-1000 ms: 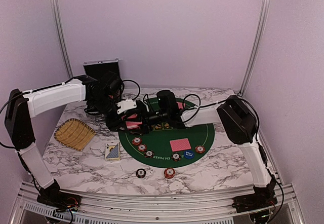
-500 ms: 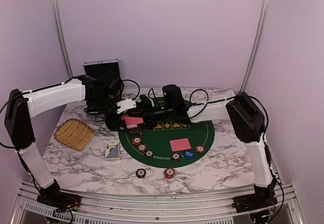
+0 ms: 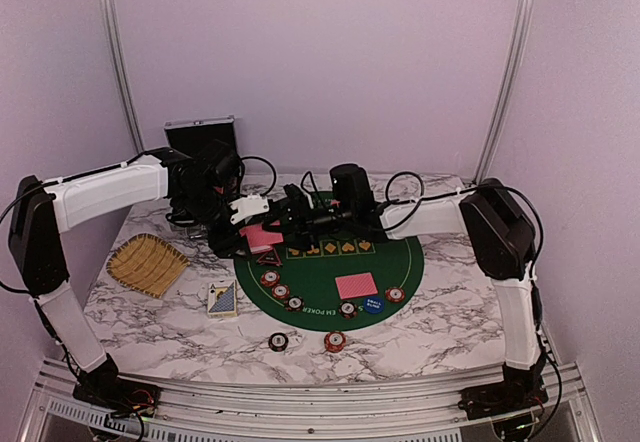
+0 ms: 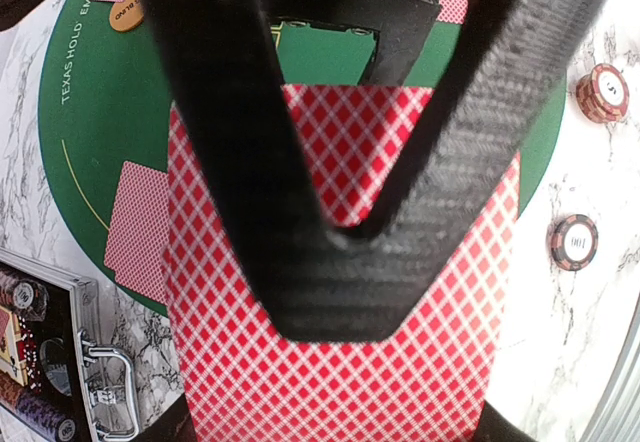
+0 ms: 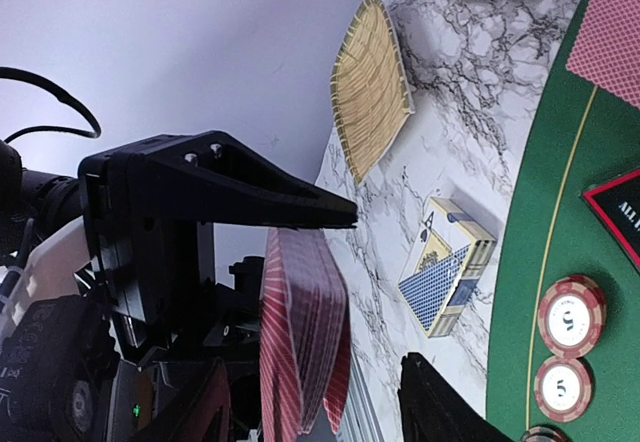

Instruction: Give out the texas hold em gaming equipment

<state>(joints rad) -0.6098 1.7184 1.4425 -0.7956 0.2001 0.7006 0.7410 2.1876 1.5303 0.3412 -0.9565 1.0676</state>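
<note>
Left gripper (image 4: 340,272): clamped on the deck (image 4: 340,382) of red-backed cards, with both dark fingers apart and the deck between them. The deck is off the table, above the far-left part of the green mat (image 3: 400,262). From the right wrist it is seen edge-on.

Right gripper (image 3: 291,214): reaches across the mat from the right and meets the left gripper at the deck. Its jaws are partly apart, with one finger (image 5: 440,407) on each side of the deck's lower end. A gap shows on both sides. The tips show at the bottom of the frame, but whether a pad touches a card I cannot tell.

On the mat:
- Dark triangular marker (image 3: 267,257), just in front of the held deck.
- Three chips (image 3: 281,290) in a slanted row at near left.
- Face-down cards (image 3: 356,285) near centre.
- Blue disc (image 3: 373,304) just in front of those cards, with one chip on either side of it.
- Orange disc (image 4: 128,12), seen from the left wrist.

Off the mat:
- Two more chips on the marble, near the front edge.
- Card box (image 3: 222,299) just left of the mat.
- Straw tray (image 3: 147,264) further left.
- Case (image 3: 200,134) at rear left.
</note>
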